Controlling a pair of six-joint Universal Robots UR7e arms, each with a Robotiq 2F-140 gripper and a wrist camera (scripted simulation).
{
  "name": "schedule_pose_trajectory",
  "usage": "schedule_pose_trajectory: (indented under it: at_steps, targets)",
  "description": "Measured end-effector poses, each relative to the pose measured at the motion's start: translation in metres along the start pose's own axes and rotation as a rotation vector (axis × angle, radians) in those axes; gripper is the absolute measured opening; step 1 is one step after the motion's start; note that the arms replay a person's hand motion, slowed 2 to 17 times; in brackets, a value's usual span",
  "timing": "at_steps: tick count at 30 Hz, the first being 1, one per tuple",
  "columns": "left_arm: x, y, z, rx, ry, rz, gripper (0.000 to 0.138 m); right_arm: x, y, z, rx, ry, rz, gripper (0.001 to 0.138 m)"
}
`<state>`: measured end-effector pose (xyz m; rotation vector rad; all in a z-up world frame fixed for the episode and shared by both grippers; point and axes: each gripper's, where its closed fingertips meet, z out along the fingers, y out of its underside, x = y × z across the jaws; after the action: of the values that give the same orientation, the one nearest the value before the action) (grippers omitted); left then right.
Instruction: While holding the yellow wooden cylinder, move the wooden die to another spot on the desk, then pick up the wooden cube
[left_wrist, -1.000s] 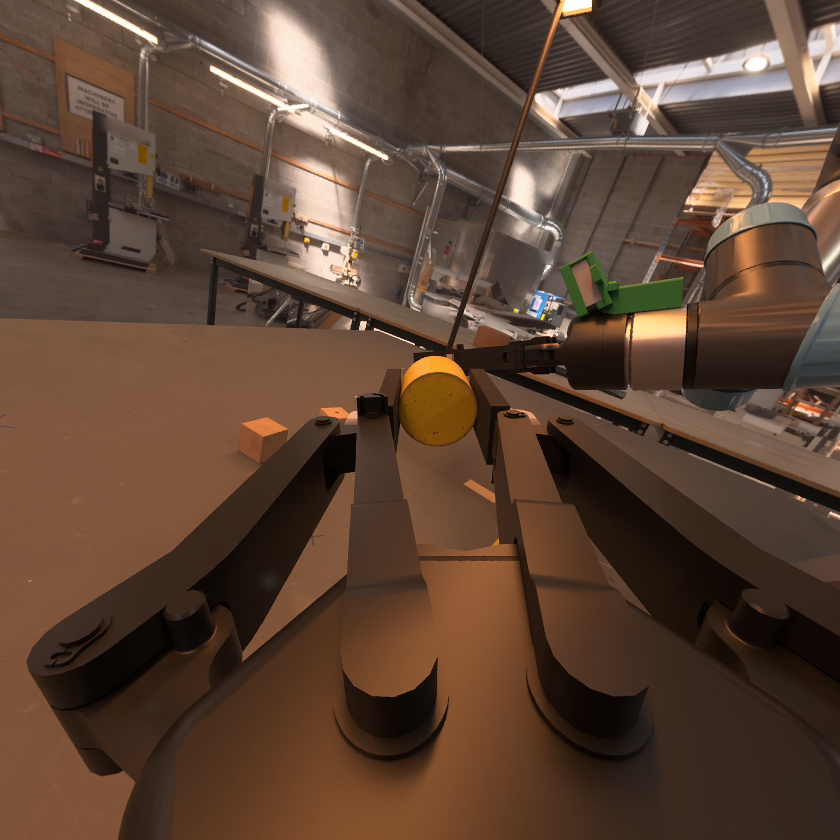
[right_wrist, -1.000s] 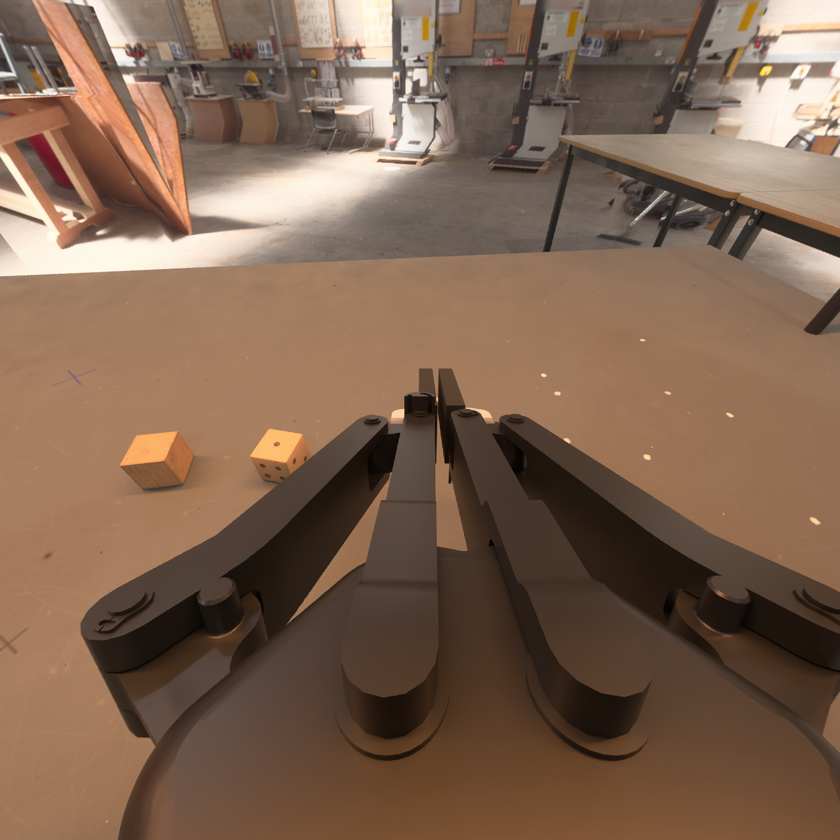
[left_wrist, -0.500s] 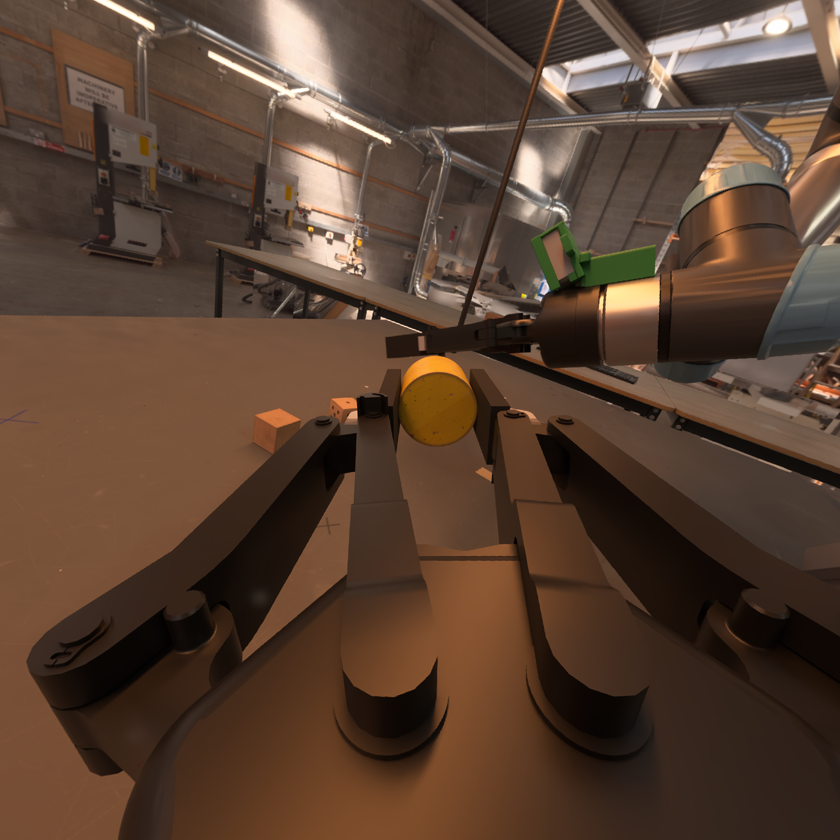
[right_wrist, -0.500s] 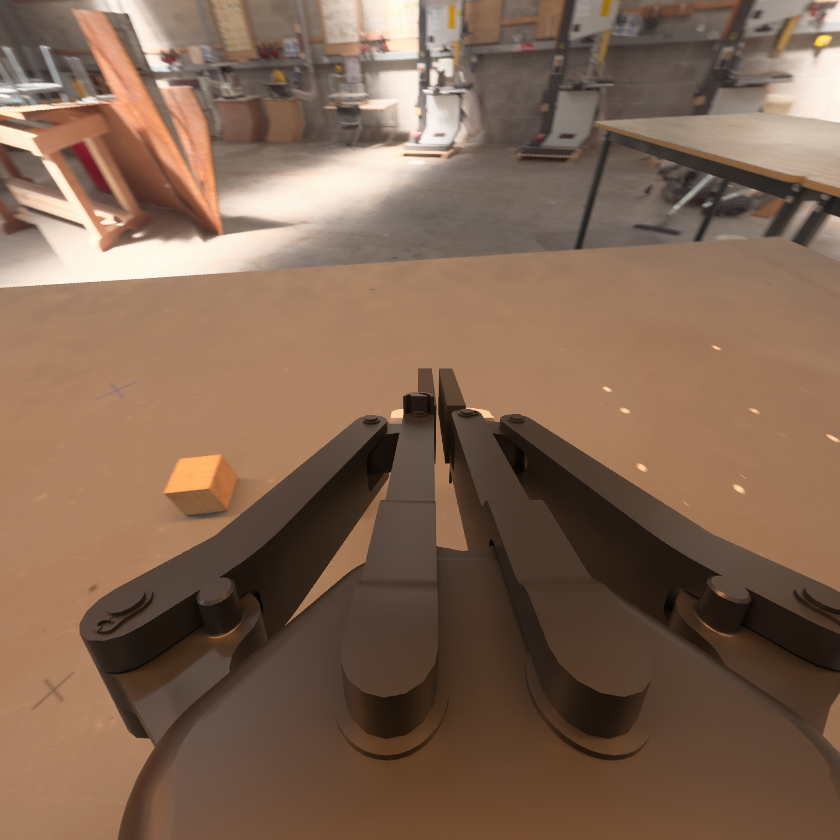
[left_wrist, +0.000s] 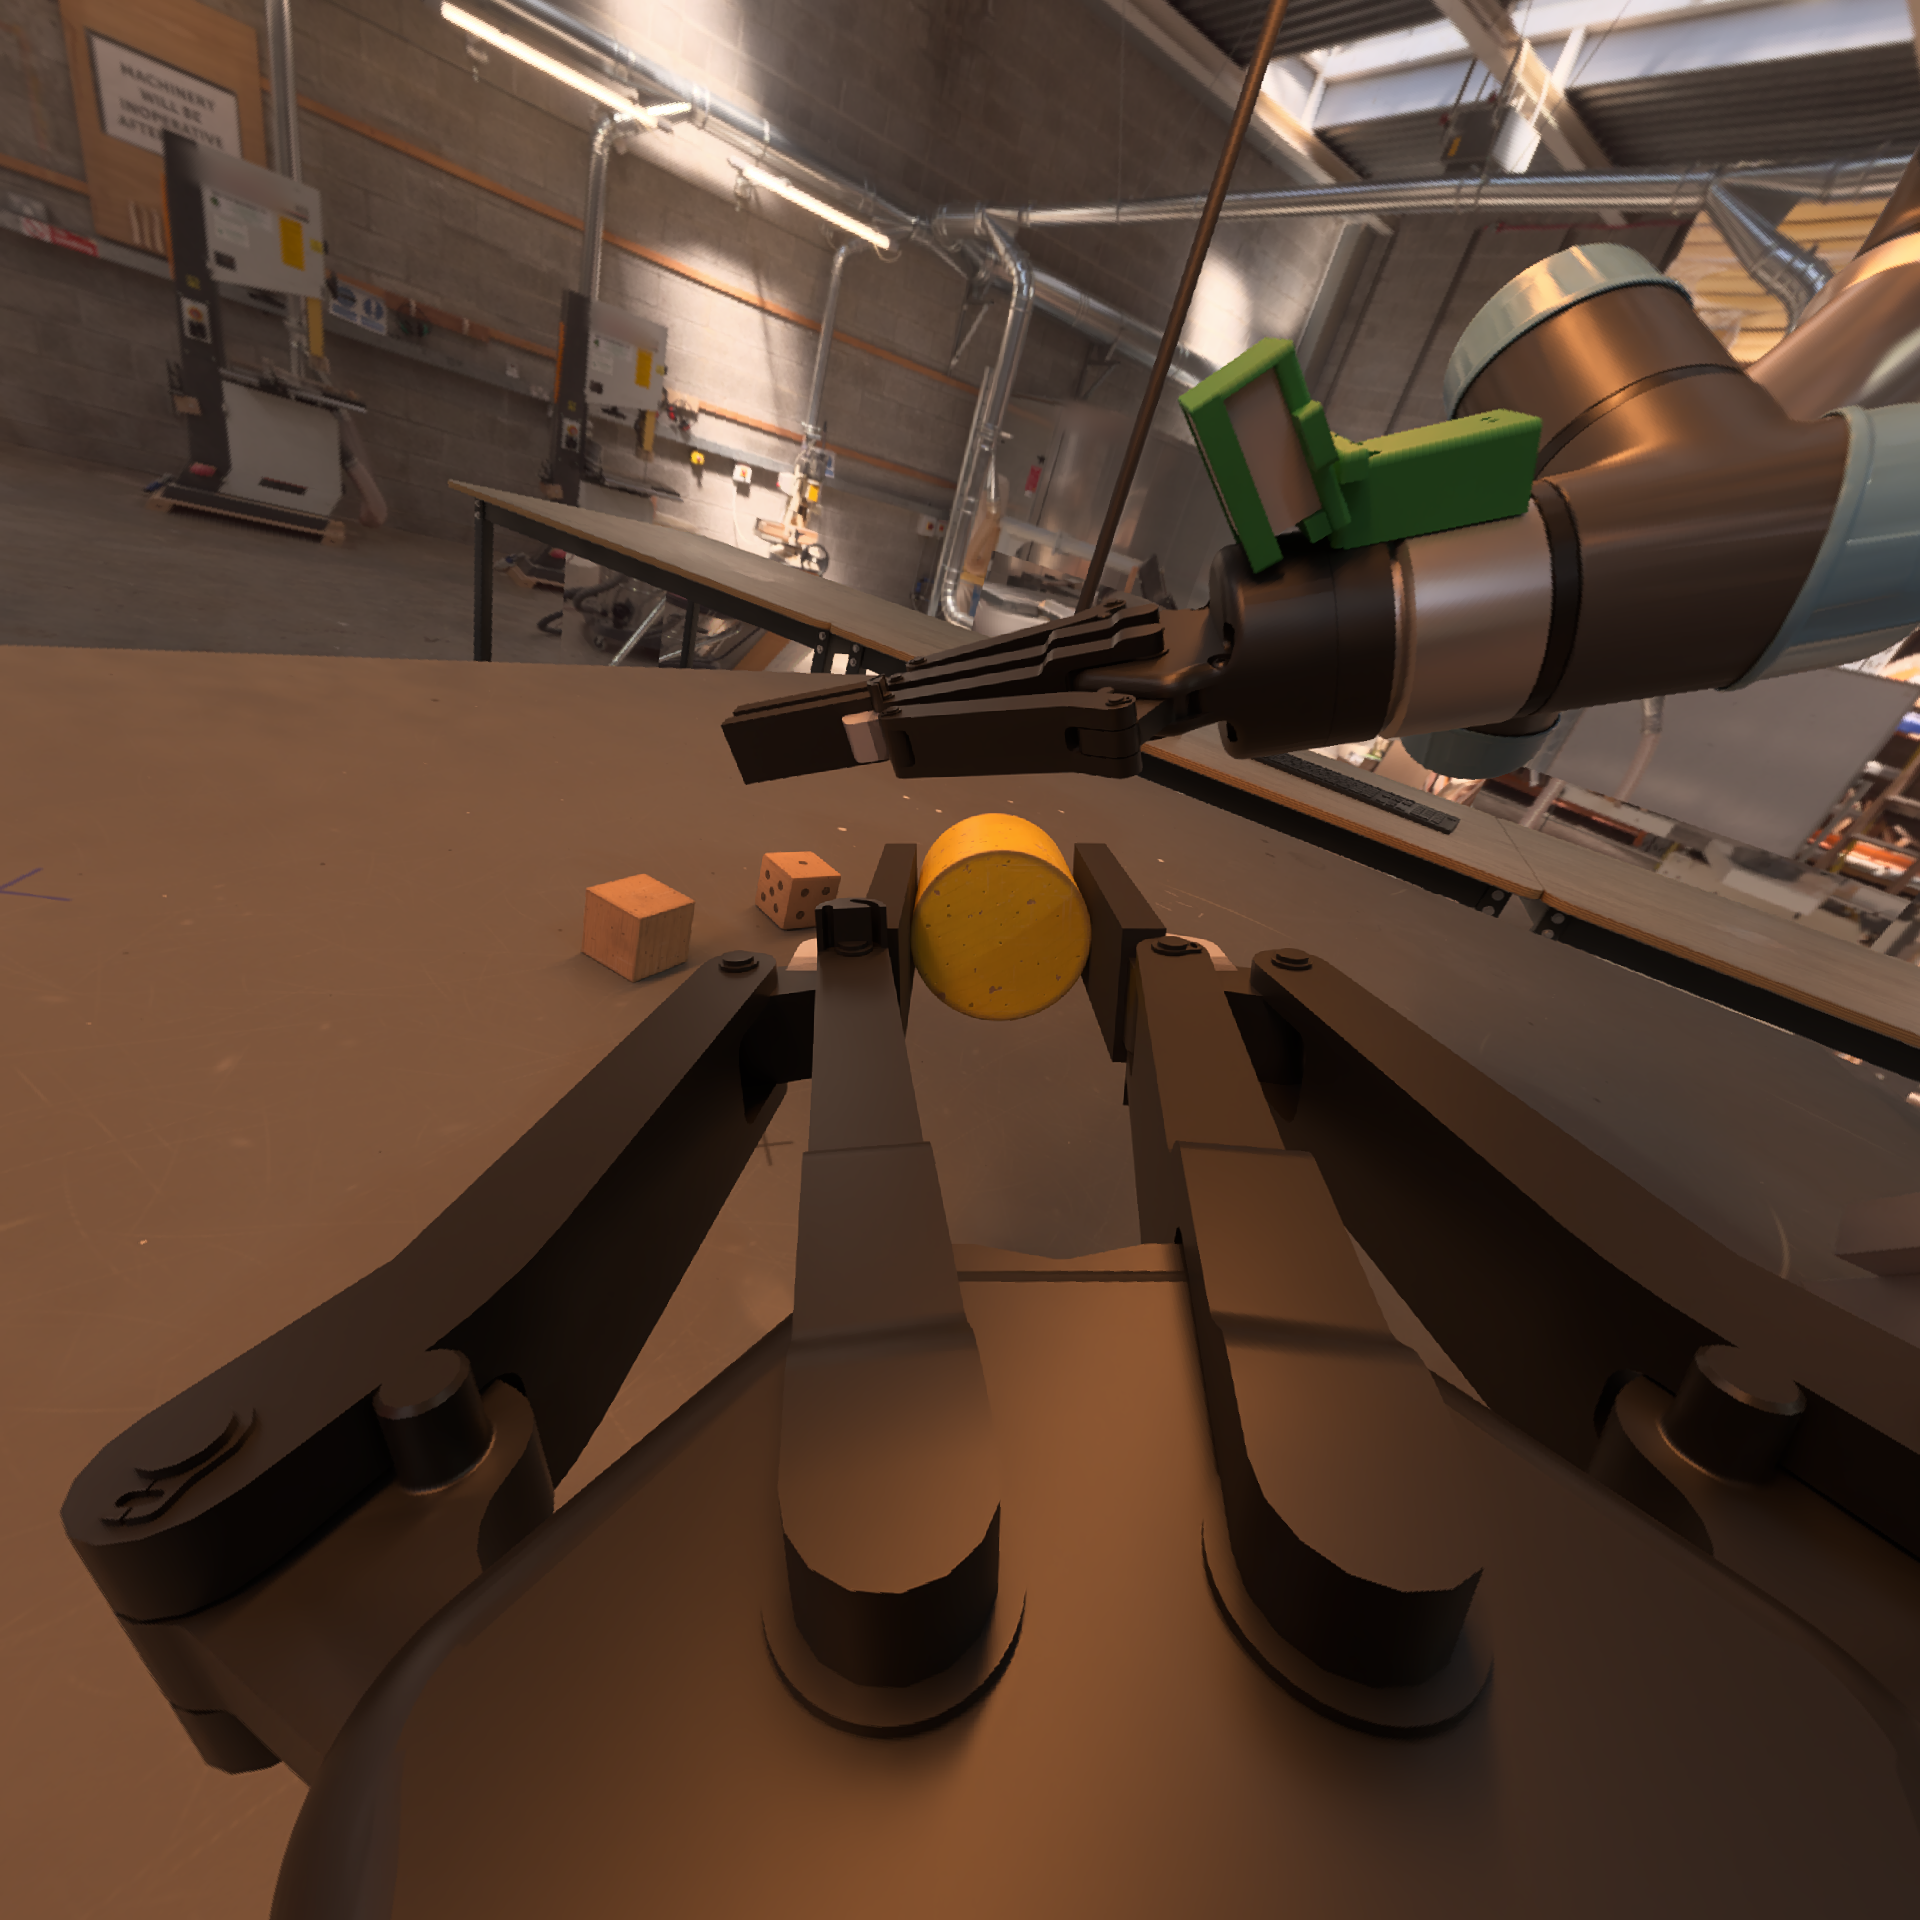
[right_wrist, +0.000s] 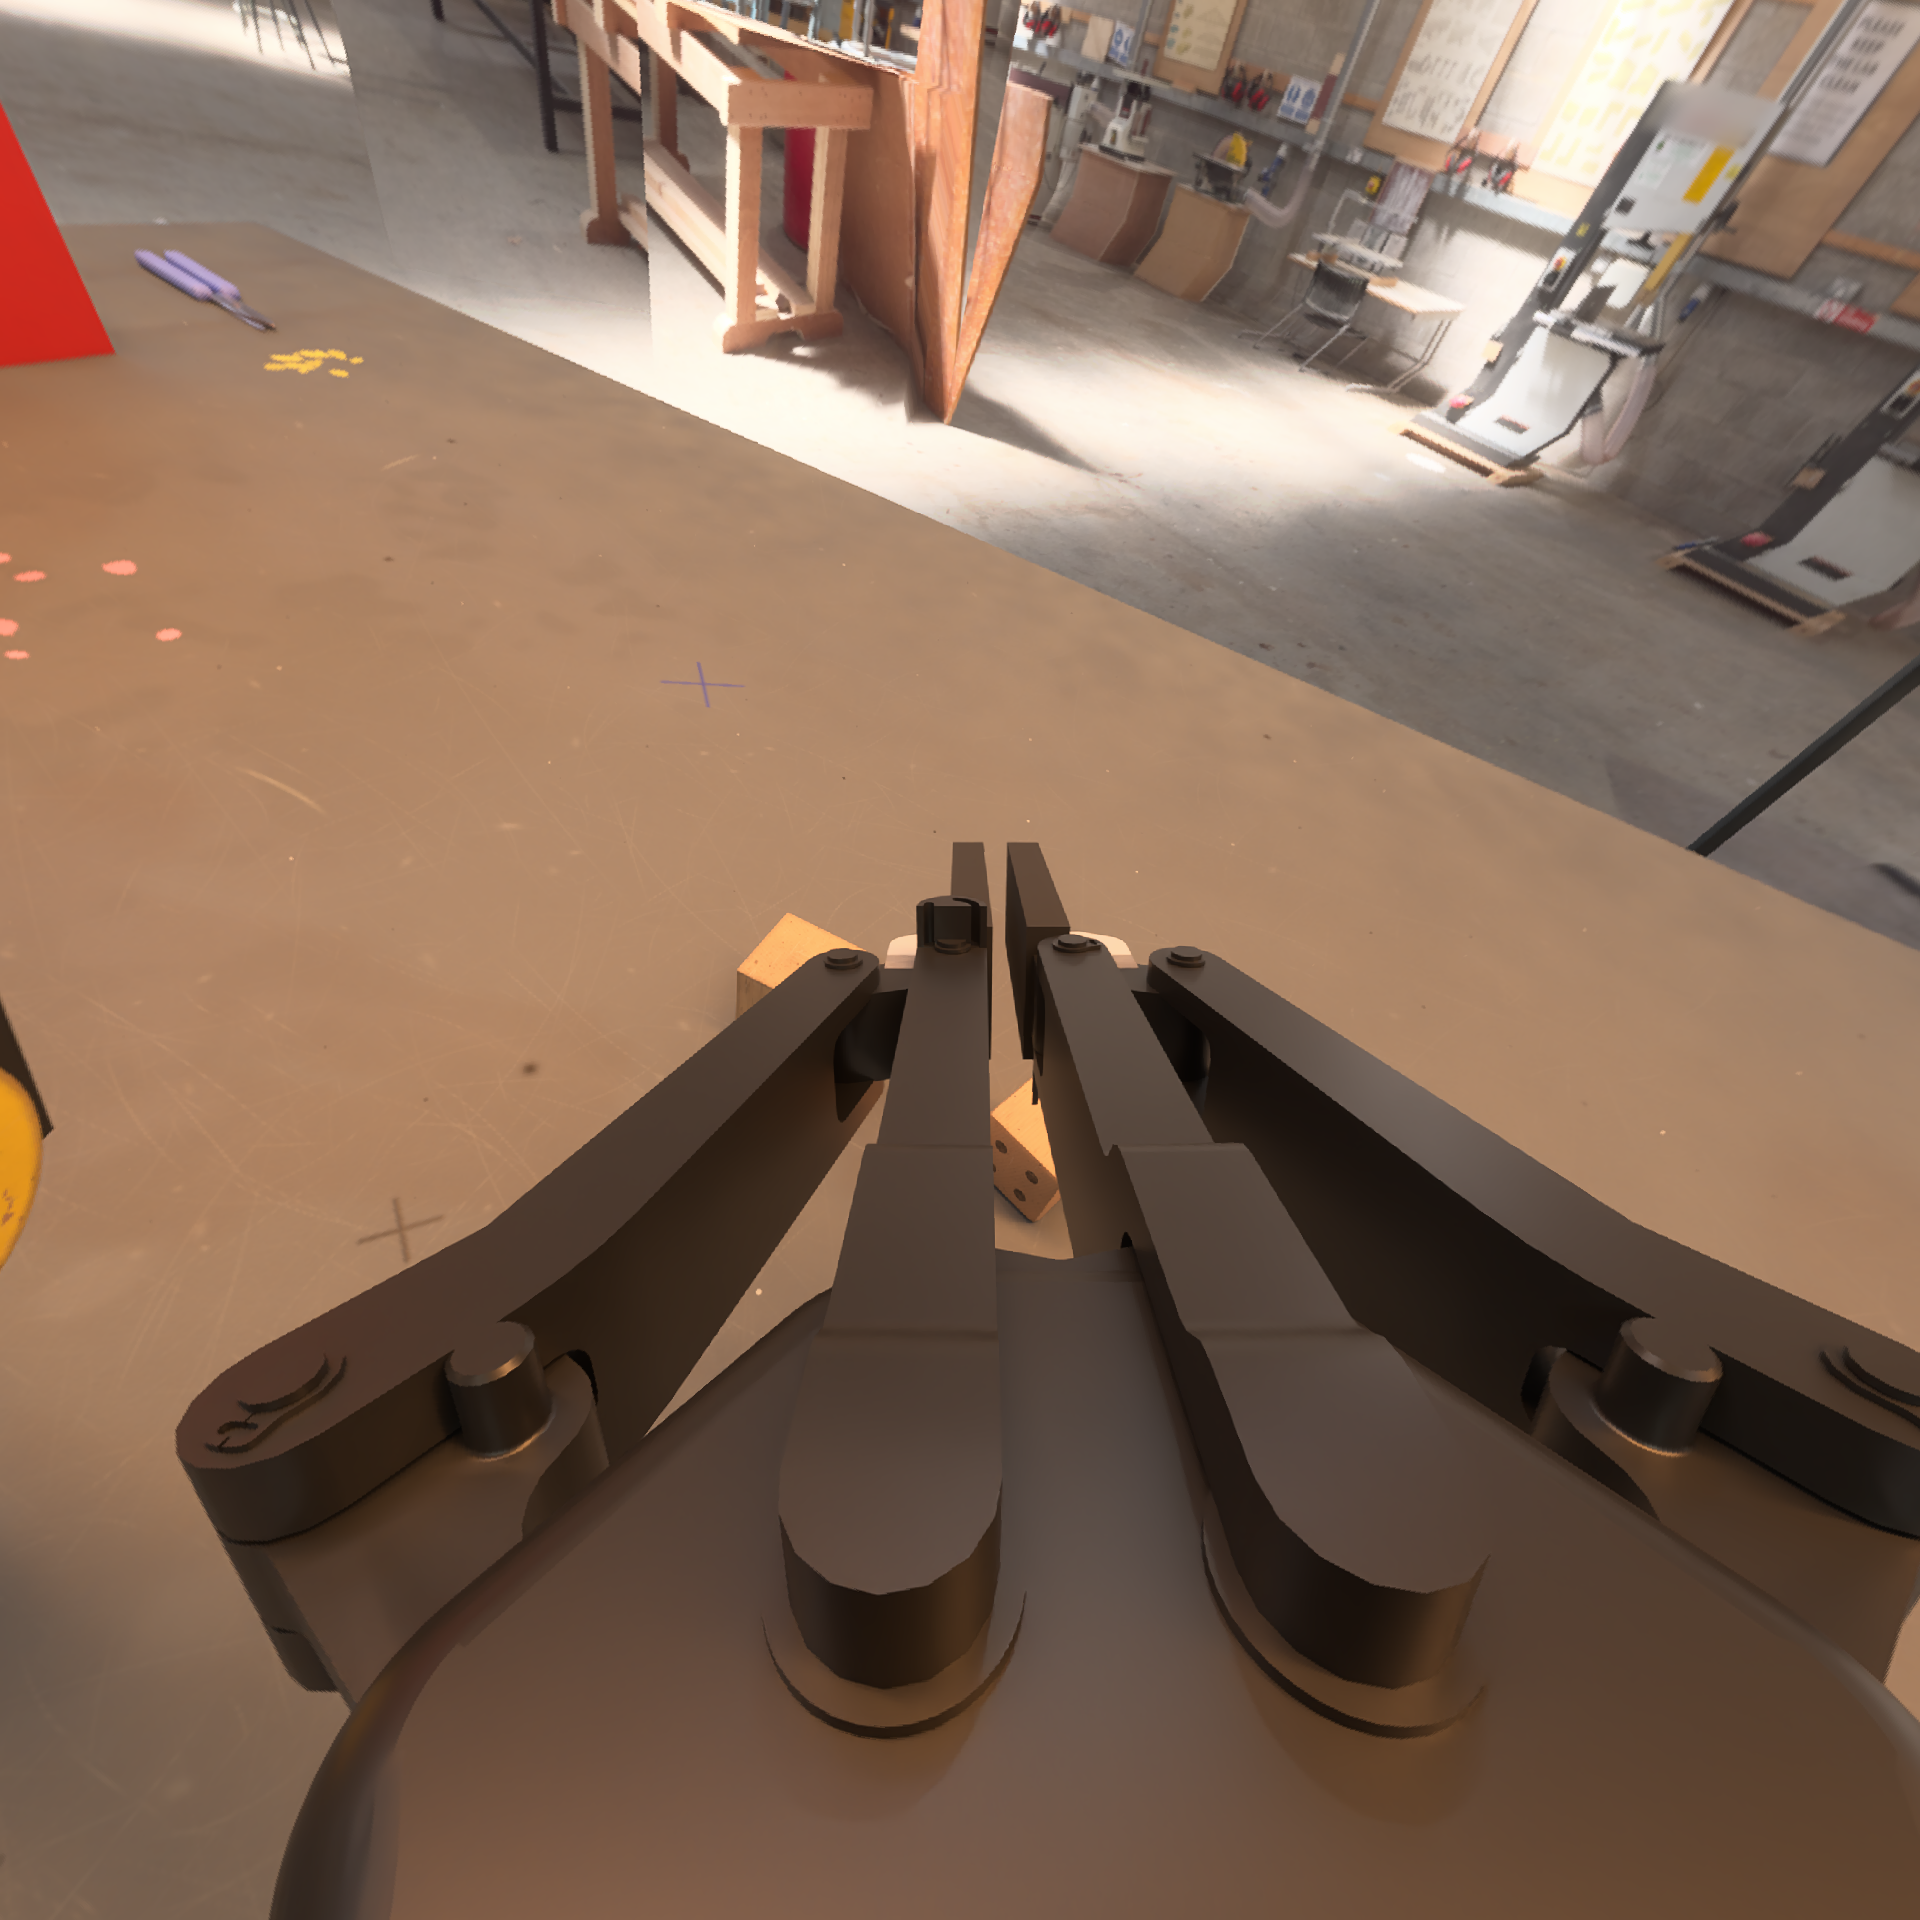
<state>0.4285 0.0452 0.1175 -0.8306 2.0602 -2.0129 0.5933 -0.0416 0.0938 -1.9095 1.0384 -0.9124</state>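
Note:
My left gripper (left_wrist: 1000, 894) is shut on the yellow wooden cylinder (left_wrist: 1000, 920) and holds it above the desk; the cylinder's edge also shows in the right wrist view (right_wrist: 16, 1179). The plain wooden cube (left_wrist: 637, 925) and the wooden die (left_wrist: 797, 888) with dark pips sit on the desk beyond my left fingers. My right gripper (right_wrist: 995, 883) is shut and empty, hovering above the die (right_wrist: 1023, 1169), which shows between its fingers, with the cube (right_wrist: 784, 961) just past it. It also shows in the left wrist view (left_wrist: 800, 732), above the cylinder.
A red block (right_wrist: 36, 249), purple-handled tools (right_wrist: 203, 286) and small yellow bits (right_wrist: 312, 362) lie at the desk's far left. The desk's far edge (right_wrist: 1247, 665) runs diagonally. The right arm (left_wrist: 1558, 561) reaches in from the right. Other workbenches (left_wrist: 675, 551) stand beyond.
My right gripper has swung left and now hangs over the die and cube. My left gripper has risen slightly, still holding the cylinder.

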Motion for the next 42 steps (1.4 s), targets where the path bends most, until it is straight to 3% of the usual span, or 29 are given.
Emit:
schedule_pose_trajectory:
  at_steps: [5,11,17,25,30,34,42]
  targets:
    - [-0.001,0.004,0.0,-0.005,0.015,-0.017,0.04,-0.001,-0.006,-0.008,0.024,0.023,-0.045,0.014]
    - [-0.004,0.006,0.0,0.0,0.013,-0.038,0.04,-0.001,-0.01,-0.019,0.038,-0.028,-0.054,0.019]
    - [-0.003,0.007,0.001,-0.003,0.024,-0.043,0.04,0.011,-0.006,-0.027,0.024,-0.035,-0.106,0.027]
    - [0.0,0.008,0.002,-0.003,0.04,-0.049,0.04,0.019,0.01,-0.031,-0.034,-0.147,-0.179,0.054]
    - [0.002,0.008,0.003,0.002,0.056,-0.058,0.04,0.024,0.025,-0.031,-0.112,-0.235,-0.22,0.071]
    - [0.005,0.007,0.003,0.008,0.08,-0.062,0.04,0.025,0.039,-0.028,-0.192,-0.3,-0.268,0.077]
    - [0.012,0.005,0.003,0.014,0.104,-0.031,0.04,0.026,0.068,-0.023,-0.394,-0.433,-0.435,0.09]
